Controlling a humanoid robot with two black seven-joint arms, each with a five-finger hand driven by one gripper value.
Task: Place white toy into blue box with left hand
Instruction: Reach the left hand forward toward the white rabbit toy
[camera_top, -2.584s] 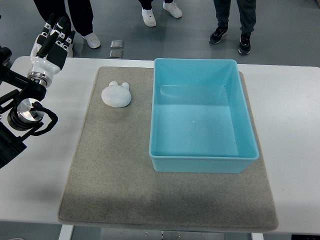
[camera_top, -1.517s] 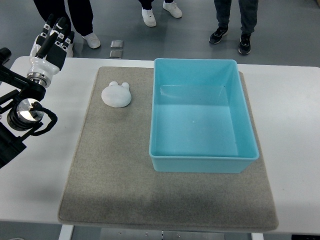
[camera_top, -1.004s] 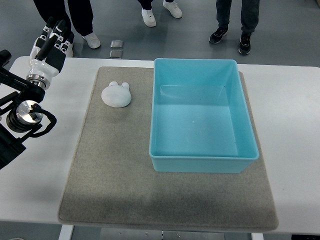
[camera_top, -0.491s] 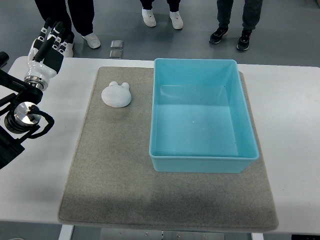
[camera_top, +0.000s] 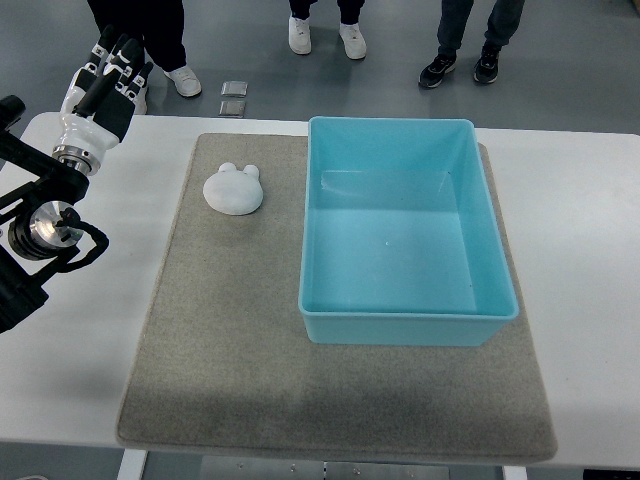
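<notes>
Left hand (camera_top: 103, 82) at table's far-left corner, fingers straight, holding nothing, well apart from white toy (camera_top: 233, 189).

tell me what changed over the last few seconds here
Very little. The left hand drifted slightly toward the table's near edge and back, holding nothing, fingers extended. The people's feet beyond the table shuffled. The white toy stayed on the grey mat, and the blue box stayed empty.
</notes>
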